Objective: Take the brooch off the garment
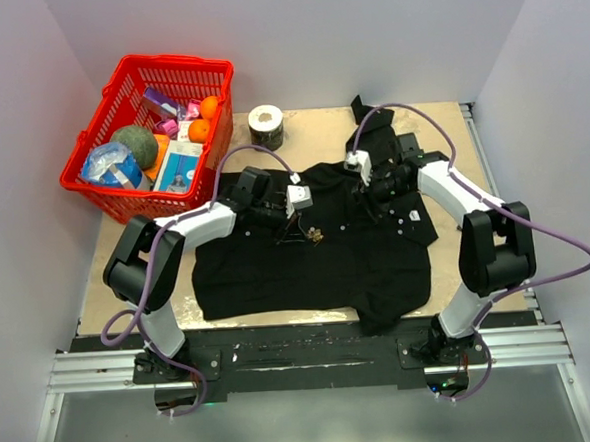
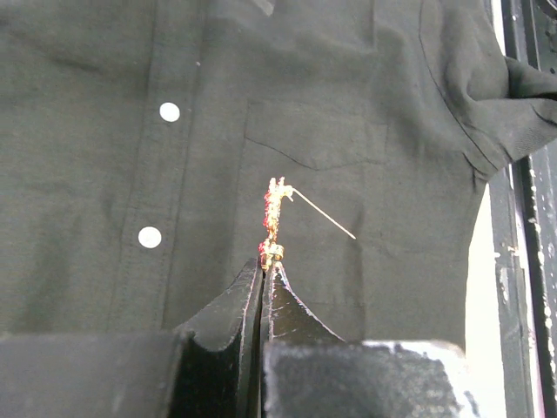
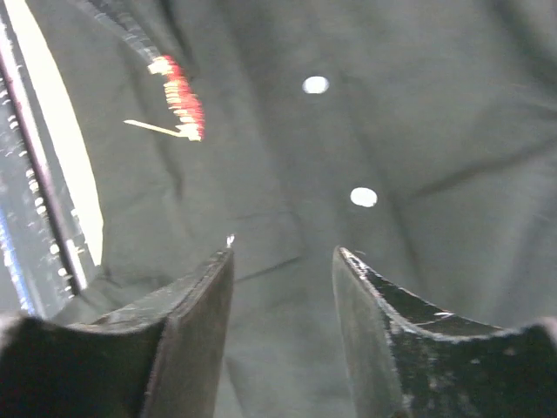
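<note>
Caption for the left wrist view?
Left tool pinches the brooch, pin sticking out, over the pocket of the black shirt.

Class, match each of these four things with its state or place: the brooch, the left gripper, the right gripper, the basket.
1 brooch
2 left gripper
3 right gripper
4 basket

A open, empty, over the garment
B far left of the table
C thin pin sticking out
D shut on the brooch

Pairs: 1-C, 2-D, 3-A, 4-B
</note>
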`<state>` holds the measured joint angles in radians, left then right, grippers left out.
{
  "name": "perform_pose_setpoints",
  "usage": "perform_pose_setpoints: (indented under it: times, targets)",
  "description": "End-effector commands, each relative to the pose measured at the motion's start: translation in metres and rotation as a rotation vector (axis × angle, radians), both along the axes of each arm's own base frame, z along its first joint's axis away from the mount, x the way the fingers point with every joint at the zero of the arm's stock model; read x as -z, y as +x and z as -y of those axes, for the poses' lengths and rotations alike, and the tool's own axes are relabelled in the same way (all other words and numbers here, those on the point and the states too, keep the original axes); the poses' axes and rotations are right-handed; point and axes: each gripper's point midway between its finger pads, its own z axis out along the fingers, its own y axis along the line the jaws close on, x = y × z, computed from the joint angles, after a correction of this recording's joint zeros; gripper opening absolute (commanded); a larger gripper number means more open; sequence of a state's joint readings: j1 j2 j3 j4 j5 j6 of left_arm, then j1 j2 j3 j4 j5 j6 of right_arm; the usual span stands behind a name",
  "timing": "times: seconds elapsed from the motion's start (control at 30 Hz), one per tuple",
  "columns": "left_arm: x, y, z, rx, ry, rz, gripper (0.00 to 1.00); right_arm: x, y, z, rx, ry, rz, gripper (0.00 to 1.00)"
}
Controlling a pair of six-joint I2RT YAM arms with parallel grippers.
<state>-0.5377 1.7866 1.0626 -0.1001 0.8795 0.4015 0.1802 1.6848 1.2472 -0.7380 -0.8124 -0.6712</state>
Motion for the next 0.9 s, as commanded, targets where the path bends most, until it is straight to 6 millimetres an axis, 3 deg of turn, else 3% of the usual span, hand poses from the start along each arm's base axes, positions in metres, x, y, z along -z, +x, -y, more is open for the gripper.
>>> perform_pose_setpoints:
  times: [0.0,0.23,0.37,0.57,0.87]
  targets:
    - [-0.036,0.019,0.014,-0.019,-0.083,0.056,0.0,-0.029,-0.012,-0.027,-0.115,0.075,0.101,0.57]
    - [-0.046,0.019,0.019,-0.014,-0.156,0.025,0.0,-0.033,-0.008,-0.045,-0.187,0.107,0.069,0.56]
    - [-0.054,0.014,0.021,0.005,-0.186,-0.007,0.0,-0.038,-0.018,-0.056,-0.244,0.118,0.025,0.56]
    - [-0.058,0.012,0.022,0.028,-0.205,-0.035,0.0,-0.036,-0.035,-0.062,-0.332,0.101,-0.024,0.54]
    - [-0.06,0.008,0.022,0.042,-0.219,-0.069,0.0,-0.034,-0.045,-0.066,-0.411,0.072,-0.018,0.51]
